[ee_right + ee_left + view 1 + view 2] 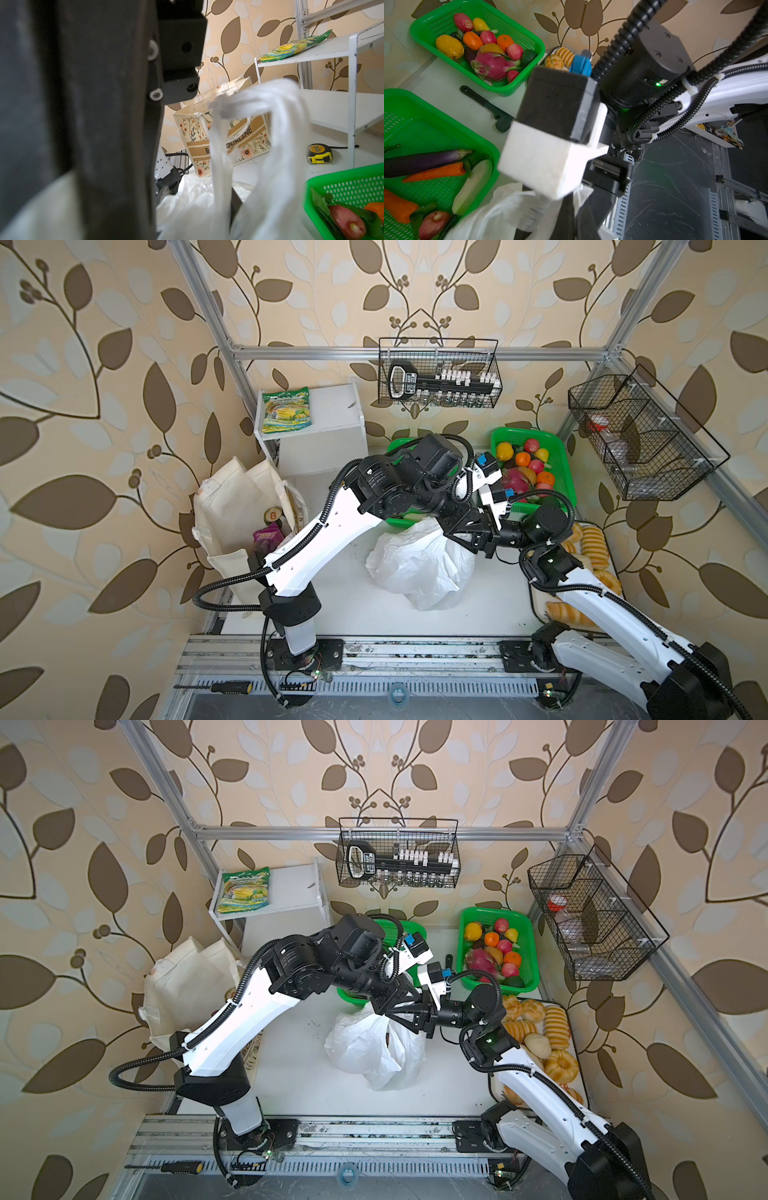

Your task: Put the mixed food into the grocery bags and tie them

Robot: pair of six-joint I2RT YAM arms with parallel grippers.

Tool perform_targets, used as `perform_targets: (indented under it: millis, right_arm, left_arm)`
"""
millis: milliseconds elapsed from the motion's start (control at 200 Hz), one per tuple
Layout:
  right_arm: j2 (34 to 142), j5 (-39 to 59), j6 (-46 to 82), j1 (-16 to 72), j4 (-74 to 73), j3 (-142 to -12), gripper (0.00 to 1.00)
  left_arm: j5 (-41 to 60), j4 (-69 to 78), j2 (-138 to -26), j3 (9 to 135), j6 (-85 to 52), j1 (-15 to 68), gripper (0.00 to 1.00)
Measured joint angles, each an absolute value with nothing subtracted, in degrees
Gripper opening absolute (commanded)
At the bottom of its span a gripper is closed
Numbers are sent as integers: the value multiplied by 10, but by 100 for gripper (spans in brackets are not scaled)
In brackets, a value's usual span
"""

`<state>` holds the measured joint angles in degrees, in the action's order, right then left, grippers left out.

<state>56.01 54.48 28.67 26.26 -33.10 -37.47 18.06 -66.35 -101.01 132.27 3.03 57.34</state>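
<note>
Leaf-print wallpaper (104,323); aluminium frame (311,351); white shelf unit (332,406); white tabletop (353,605).

L end effector (571,205) pinching white plastic bag (500,212) nr veg basket (436,124).

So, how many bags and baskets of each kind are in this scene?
Green plastic mesh baskets: 2
Black wire baskets: 2
Cream canvas tote bag: 1
Thin white plastic bag: 1
Total: 6
</note>
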Motion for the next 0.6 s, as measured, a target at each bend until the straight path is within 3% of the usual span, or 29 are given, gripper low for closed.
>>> perform_targets:
  millis: [250,325,365,470,490,535,600]
  right_arm:
    - [560,549,301,264,-351,-368,10]
    - [560,548,306,265,-359,-366,8]
    - [560,548,309,265,-362,-364,7]
    - [560,547,314,265,-367,-360,6]
    - [560,546,316,265,-367,-359,6]
    - [560,545,317,265,-368,-357,6]
    - [560,544,319,265,-369,-353,6]
  left_arm:
    - [180,-654,-1010,1315,28,573,0]
    - [180,-651,-1010,1312,27,573,0]
    - [180,-650,-1009,1310,26,573,12]
    - [180,-646,-1008,1307,22,573,16]
    - [180,-644,-1007,1306,19,573,21]
    - [179,-642,-1005,1304,20,573,47]
    - [180,-635,-999,1300,12,573,56]
